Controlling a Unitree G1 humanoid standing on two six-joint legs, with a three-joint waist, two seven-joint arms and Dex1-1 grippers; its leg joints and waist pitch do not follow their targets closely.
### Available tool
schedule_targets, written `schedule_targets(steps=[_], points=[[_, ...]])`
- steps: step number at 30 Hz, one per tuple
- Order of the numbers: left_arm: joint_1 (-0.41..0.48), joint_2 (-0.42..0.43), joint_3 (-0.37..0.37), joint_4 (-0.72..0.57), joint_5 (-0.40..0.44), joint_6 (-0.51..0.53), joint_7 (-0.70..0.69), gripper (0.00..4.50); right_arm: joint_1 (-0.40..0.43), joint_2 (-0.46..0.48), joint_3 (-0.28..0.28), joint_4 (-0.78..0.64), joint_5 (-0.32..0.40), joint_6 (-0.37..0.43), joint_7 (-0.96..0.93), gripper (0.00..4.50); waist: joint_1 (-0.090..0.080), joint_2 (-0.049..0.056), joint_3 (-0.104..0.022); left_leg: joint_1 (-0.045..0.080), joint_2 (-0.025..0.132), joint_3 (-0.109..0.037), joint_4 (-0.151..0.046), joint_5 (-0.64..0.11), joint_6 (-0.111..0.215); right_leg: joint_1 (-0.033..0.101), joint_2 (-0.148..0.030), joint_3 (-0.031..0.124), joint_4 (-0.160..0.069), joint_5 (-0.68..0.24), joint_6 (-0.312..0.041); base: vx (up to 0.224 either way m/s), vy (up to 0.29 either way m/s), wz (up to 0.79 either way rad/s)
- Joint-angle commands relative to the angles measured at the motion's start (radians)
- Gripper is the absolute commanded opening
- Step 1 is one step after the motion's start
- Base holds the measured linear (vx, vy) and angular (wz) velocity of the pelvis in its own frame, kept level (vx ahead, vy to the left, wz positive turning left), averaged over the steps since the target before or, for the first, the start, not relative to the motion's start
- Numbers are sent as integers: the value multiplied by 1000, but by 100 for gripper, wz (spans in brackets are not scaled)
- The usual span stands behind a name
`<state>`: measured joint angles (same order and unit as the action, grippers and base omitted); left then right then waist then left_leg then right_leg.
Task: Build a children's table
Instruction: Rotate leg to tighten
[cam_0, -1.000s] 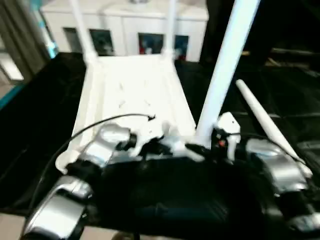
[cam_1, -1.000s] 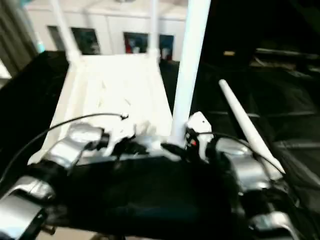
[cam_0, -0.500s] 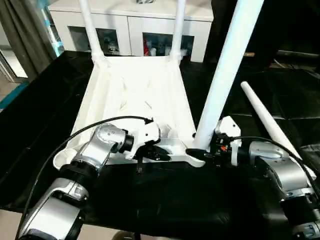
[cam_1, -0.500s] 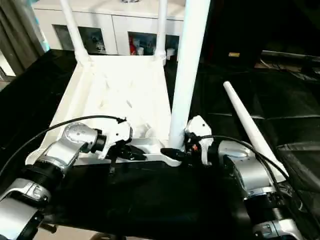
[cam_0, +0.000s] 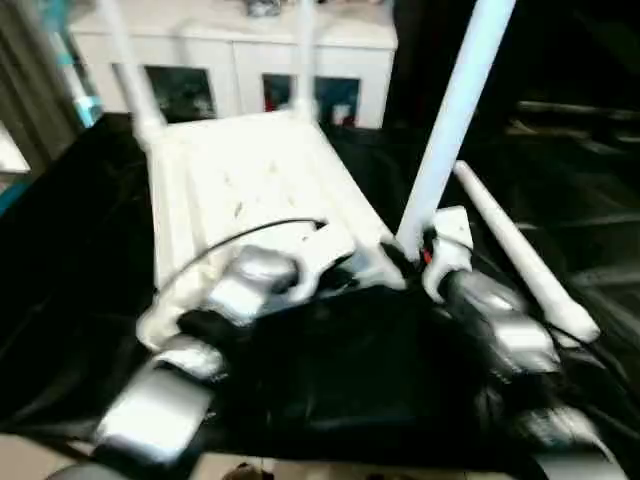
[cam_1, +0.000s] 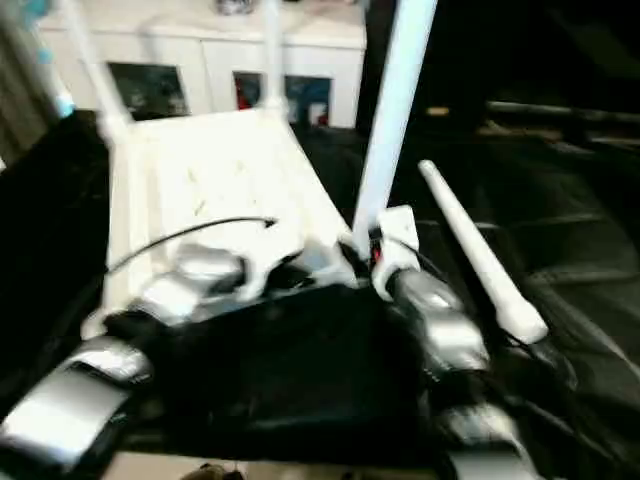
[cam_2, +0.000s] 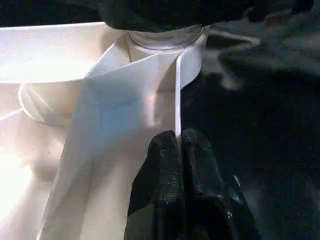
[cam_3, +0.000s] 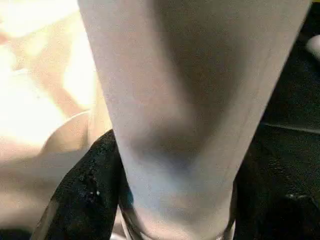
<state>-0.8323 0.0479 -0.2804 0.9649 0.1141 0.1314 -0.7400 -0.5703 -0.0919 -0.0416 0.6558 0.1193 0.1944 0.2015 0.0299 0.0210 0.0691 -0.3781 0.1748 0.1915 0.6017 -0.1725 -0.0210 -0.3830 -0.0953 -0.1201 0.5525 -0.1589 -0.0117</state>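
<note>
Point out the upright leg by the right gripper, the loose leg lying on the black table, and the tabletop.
Upright leg (cam_0: 447, 135): left eye view, mid-shaft.
Loose leg (cam_0: 515, 252): left eye view, middle of the tube.
Tabletop (cam_0: 250, 185): left eye view, ribbed underside.

Left hand (cam_2: 179, 150) pinched closed, right hand (cam_3: 165, 200) clamped, silver forearms converging

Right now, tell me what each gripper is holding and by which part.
The left gripper pinches the thin side rim of the tabletop near a corner socket. The right gripper clasps the upright leg near its lower end, just above the socket.
</note>
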Motion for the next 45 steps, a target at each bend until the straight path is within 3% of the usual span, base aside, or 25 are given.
schedule_targets(steps=[1,3,4,5,6,8,10,11,12,14,17,18,19,20,21,22,23,26,28,30,33,35,41,45], points=[[-66,-42,16,-22,-2,-26,40,0,15,55,43,103,-16,8,10,321,-18,12,-59,46,64,-59,-93,-621,-57,27,-69,14,-98,-548,-78,0,0,0],[-71,-49,14,-11,2,-44,31,0,-12,71,38,124,-19,-38,23,335,-25,13,-59,49,66,-63,-100,-671,-63,33,-70,11,-96,-535,-73,0,0,0],[-70,-48,13,-12,2,-49,25,0,-15,72,37,124,-18,-45,29,341,-27,12,-57,56,62,-61,-99,-690,-65,26,-73,10,-102,-551,-74,0,0,0],[-61,-39,11,-18,0,-57,4,0,-21,63,47,119,-23,-75,58,371,-30,2,-56,66,56,-58,-90,-688,-62,17,-77,9,-112,-585,-75,0,0,0],[-60,-36,10,-17,0,-61,0,0,-24,59,51,121,-26,-85,64,371,-30,3,-57,70,52,-58,-83,-675,-57,16,-81,7,-115,-602,-73,0,0,0],[-55,-26,6,-17,-4,-75,-22,0,-25,44,59,117,-26,-109,98,390,-33,1,-58,61,49,-58,-76,-615,-37,20,-89,8,-122,-634,-64,0,0,0],[-47,-12,1,-21,-6,-87,-44,0,-17,26,62,96,-11,-115,159,390,-32,3,-59,55,51,-59,-79,-603,-30,25,-87,9,-120,-623,-65,0,0,0],[-32,13,-6,-35,-11,-104,-96,0,5,-21,84,44,0,-117,277,390,-31,0,-62,45,56,-60,-86,-581,-21,31,-88,17,-110,-581,-79,0,0,0],[-27,21,-8,-39,-13,-118,-119,0,15,-38,93,26,2,-118,314,390,-28,0,-63,44,57,-59,-87,-572,-17,32,-88,21,-107,-565,-85,0,0,0],[-14,41,-12,-51,-20,-149,-174,0,37,-81,113,-18,8,-119,403,390,-15,-4,-70,32,60,-51,-89,-489,7,36,-92,41,-90,-463,-136,0,0,0],[29,92,-26,-107,-48,-181,-323,0,91,-183,147,-120,34,-99,583,390,5,-8,-78,20,63,-39,-86,-358,49,42,-90,57,-66,-324,-200,0,0,0],[37,103,-30,-119,-52,-179,-350,0,102,-204,152,-140,40,-93,618,390,11,-10,-77,18,64,-36,-86,-335,59,46,-88,58,-63,-309,-207,0,0,0],[43,112,-33,-127,-54,-176,-372,0,111,-221,155,-157,44,-88,650,390,22,-5,-77,28,66,-28,-83,-318,67,32,-86,62,-61,-300,-222,0,0,0],[44,114,-34,-129,-55,-177,-376,0,112,-225,156,-160,45,-86,655,390,30,-8,-78,32,65,-20,-79,-305,63,26,-80,64,-57,-288,-238,0,0,0],[64,148,-46,-157,-68,-195,-458,0,138,-285,170,-215,62,-50,742,390,43,-9,-80,33,65,-15,-75,-283,63,26,-79,69,-50,-273,-245,0,0,0],[66,151,-47,-160,-69,-197,-465,0,139,-290,171,-219,63,-48,749,390,50,-10,-81,35,66,-13,-74,-270,68,26,-78,71,-48,-263,-246,0,0,0],[78,168,-49,-178,-82,-201,-515,0,152,-319,176,-246,72,-29,793,390,57,-14,-82,25,66,-10,-71,-233,82,28,-75,78,-33,-218,-254,52,-36,7],[100,196,-48,-219,-108,-193,-597,0,167,-357,181,-289,88,3,852,390,75,-4,-96,19,71,-11,-64,-127,114,30,-73,79,-10,-93,-277,17,-12,2],[109,210,-48,-238,-108,-189,-621,0,172,-374,191,-307,89,12,880,390,80,-5,-93,15,70,-10,-63,-123,124,27,-72,77,-8,-77,-284,0,0,0],[110,218,-48,-235,-101,-195,-618,0,175,-384,201,-314,84,13,895,390,81,-4,-89,16,70,-11,-66,-156,109,26,-73,76,-15,-133,-273,0,0,0],[112,228,-49,-231,-95,-204,-610,0,181,-388,209,-327,83,22,902,358,80,-3,-81,26,70,-12,-72,-248,53,20,-74,78,-37,-291,-233,0,0,0],[115,228,-45,-236,-97,-202,-610,0,182,-382,207,-331,90,32,902,345,78,-4,-80,25,71,-15,-76,-264,38,21,-74,78,-40,-323,-218,0,0,0],[118,224,-41,-233,-92,-200,-599,0,195,-359,200,-339,114,48,902,288,77,-6,-82,20,68,-16,-76,-248,34,24,-76,79,-38,-309,-207,0,0,0],[106,215,-37,-207,-76,-198,-544,0,199,-316,172,-312,114,53,819,284,78,-7,-84,18,68,-16,-74,-227,42,25,-76,78,-35,-284,-213,0,0,0]])
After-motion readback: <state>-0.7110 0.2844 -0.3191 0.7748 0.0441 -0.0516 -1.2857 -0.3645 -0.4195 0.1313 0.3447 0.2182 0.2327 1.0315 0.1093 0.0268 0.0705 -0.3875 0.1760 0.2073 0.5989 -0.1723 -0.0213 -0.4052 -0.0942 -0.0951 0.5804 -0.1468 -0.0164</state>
